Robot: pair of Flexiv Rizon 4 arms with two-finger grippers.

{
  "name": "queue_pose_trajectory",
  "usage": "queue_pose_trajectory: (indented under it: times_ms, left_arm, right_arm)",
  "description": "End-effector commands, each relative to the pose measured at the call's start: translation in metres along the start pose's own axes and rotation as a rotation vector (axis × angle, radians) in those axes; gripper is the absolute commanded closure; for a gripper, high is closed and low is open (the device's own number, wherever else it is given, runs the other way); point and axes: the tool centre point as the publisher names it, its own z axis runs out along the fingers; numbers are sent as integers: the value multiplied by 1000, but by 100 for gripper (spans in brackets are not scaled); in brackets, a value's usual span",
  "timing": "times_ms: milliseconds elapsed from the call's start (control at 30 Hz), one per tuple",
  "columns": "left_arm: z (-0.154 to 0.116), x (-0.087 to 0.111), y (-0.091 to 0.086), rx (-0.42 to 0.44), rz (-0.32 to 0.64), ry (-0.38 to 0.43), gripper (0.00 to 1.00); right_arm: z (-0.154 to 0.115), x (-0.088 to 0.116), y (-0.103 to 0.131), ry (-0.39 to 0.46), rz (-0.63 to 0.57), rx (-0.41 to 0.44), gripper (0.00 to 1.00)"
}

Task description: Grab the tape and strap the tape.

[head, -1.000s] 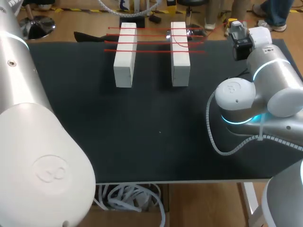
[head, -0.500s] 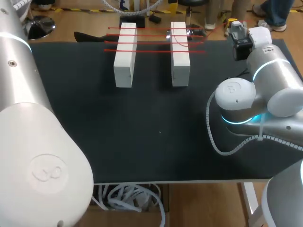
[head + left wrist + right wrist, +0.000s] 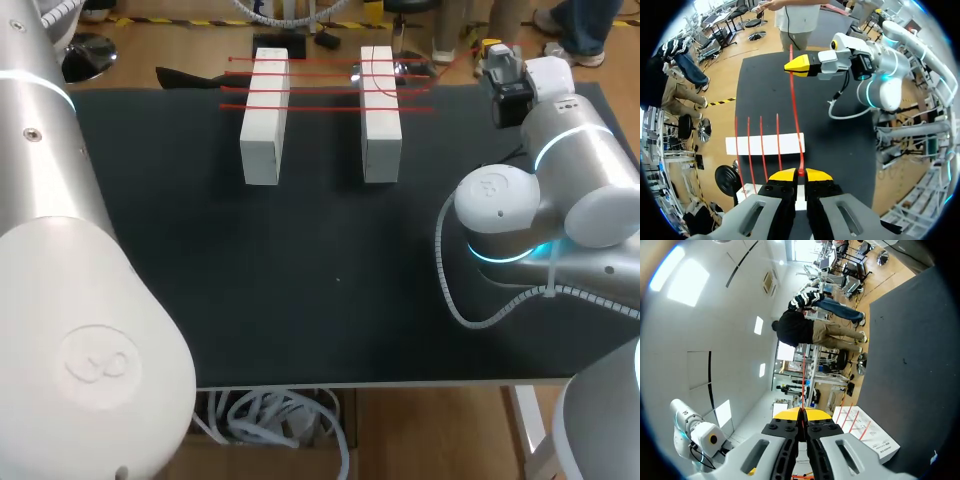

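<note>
The red tape [image 3: 795, 117] is a thin, flat, slack strand. It runs from between the yellow tips of the left gripper [image 3: 800, 174], over a block, to the right gripper [image 3: 802, 412] ahead. Both pairs of jaws are pinched tight on it. In the head view's upper middle, parallel strands cross two white rectangular blocks [image 3: 264, 125] on the matte black table [image 3: 300, 280].
</note>
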Motion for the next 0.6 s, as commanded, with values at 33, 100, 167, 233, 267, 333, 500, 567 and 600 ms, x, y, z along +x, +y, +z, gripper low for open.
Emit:
queue_pose_trajectory:
  times_ms: [33,100,167,233,267,333,500,567,600]
  left_arm:
    - [-1,1,0,-3,0,-1,100]
    - [-1,1,0,-3,0,-1,100]
    - [-1,1,0,-3,0,-1,100]
    - [-1,1,0,-3,0,-1,100]
    - [-1,1,0,-3,0,-1,100]
    - [-1,1,0,-3,0,-1,100]
    - [-1,1,0,-3,0,-1,100]
    - [-1,1,0,-3,0,-1,100]
    - [-1,1,0,-3,0,-1,100]
  right_arm:
    - [0,1,0,-5,-1,-2,100]
    - [0,1,0,-5,-1,-2,100]
    - [0,1,0,-5,-1,-2,100]
    - [1,-3,8,27,-164,17,100]
    - [2,-6,12,56,-282,35,100]
    - [3,-12,22,44,-418,34,100]
    - [5,-21,42,4,-686,41,100]
    - [6,-19,47,20,-786,59,100]
    - [6,-18,49,28,-819,63,100]
